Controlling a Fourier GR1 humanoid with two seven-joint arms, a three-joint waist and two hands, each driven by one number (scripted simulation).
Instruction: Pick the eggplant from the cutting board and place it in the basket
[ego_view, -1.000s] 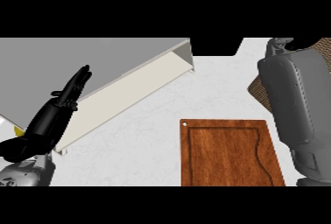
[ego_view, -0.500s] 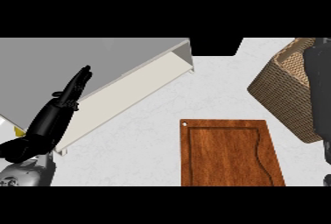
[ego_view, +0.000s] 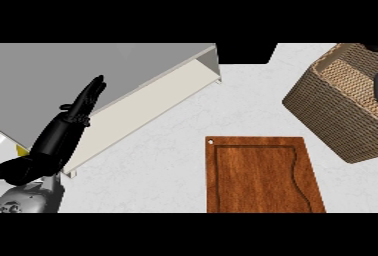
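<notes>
The left hand (ego_view: 83, 106) is black, slim and glossy, its fingers ridged in segments. Behind the hand a black wrist (ego_view: 53, 140) swells into a rounded cuff, joined to a grey forearm (ego_view: 29, 197) with dark round marks.

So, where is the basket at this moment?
In the head view, the basket stands on the counter at the right edge of the picture, just above and to the right of the cutting board.
</notes>
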